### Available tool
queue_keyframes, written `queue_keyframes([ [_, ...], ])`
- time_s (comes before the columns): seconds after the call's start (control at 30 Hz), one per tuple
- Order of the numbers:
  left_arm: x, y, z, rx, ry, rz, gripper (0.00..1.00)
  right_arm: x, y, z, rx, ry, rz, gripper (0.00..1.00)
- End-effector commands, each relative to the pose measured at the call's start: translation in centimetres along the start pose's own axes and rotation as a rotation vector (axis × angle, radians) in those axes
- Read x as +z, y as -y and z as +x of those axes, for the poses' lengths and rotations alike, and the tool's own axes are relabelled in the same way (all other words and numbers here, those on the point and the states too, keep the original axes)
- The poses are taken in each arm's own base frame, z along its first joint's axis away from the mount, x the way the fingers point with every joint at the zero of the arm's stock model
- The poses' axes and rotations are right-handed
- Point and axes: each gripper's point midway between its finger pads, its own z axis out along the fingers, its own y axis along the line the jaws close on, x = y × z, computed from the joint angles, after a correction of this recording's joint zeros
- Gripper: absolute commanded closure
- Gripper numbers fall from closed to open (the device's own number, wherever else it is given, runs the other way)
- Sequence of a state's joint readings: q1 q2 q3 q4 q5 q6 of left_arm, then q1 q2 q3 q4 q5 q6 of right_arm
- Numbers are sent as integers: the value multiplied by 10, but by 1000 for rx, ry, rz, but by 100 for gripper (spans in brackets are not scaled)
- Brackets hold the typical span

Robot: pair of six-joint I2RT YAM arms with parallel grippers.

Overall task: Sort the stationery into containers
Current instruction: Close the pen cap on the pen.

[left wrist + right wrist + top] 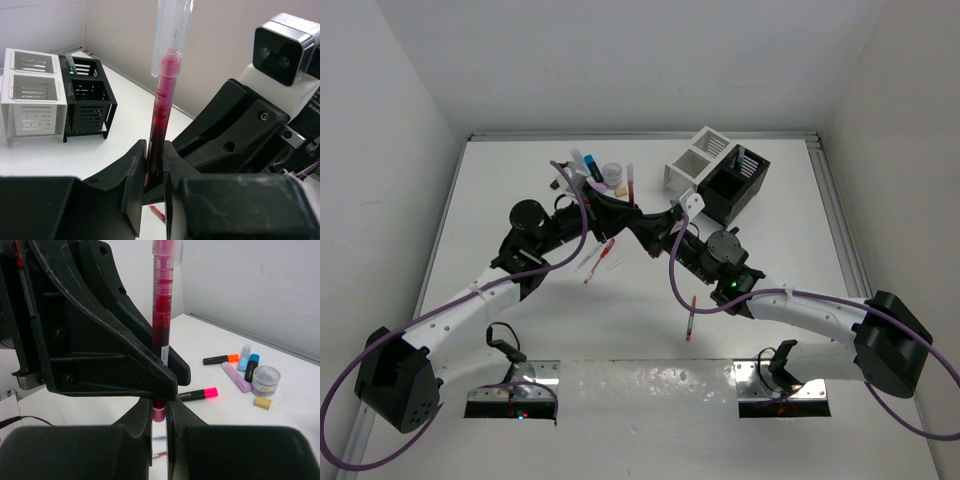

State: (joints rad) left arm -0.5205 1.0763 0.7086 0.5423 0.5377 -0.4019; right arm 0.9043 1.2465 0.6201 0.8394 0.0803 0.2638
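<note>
Left gripper (155, 167) and right gripper (159, 412) are both clamped on one upright red pen (162, 100), nose to nose. A pink highlighter (197, 394), tape roll (265, 380) and eraser (262, 402) lie beyond. The boxes (35, 117) stand joined.

Five highlighters (236, 376); five pens (161, 107), the green pen (72, 65) among them; one tape roll (265, 381); one eraser (262, 403); two joined boxes (35, 107), white and black.

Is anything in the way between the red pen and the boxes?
Nothing visible lies on the table between the red pen and the white box or black box. Both the left tool and right tool are clamped on the pen, though, so one probably has to let go first.
</note>
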Motion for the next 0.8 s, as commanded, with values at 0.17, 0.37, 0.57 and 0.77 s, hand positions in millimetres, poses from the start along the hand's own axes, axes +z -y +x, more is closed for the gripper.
queue_keyframes([
  [0.17, -2, 8, -26, 46, 92, 20, 93, 3, -12, -16, 41, 67, -54, 100],
  [0.37, -2, 6, -21, 63, 73, 16, 100, 4, -12, -8, 28, 17, -55, 82],
  [0.57, -4, -2, -15, 135, 32, -14, 100, -15, -3, 12, -25, -99, -21, 30],
  [0.77, -13, -25, 12, 277, -75, -80, 100, -54, 9, 34, -127, -346, 5, 1],
])
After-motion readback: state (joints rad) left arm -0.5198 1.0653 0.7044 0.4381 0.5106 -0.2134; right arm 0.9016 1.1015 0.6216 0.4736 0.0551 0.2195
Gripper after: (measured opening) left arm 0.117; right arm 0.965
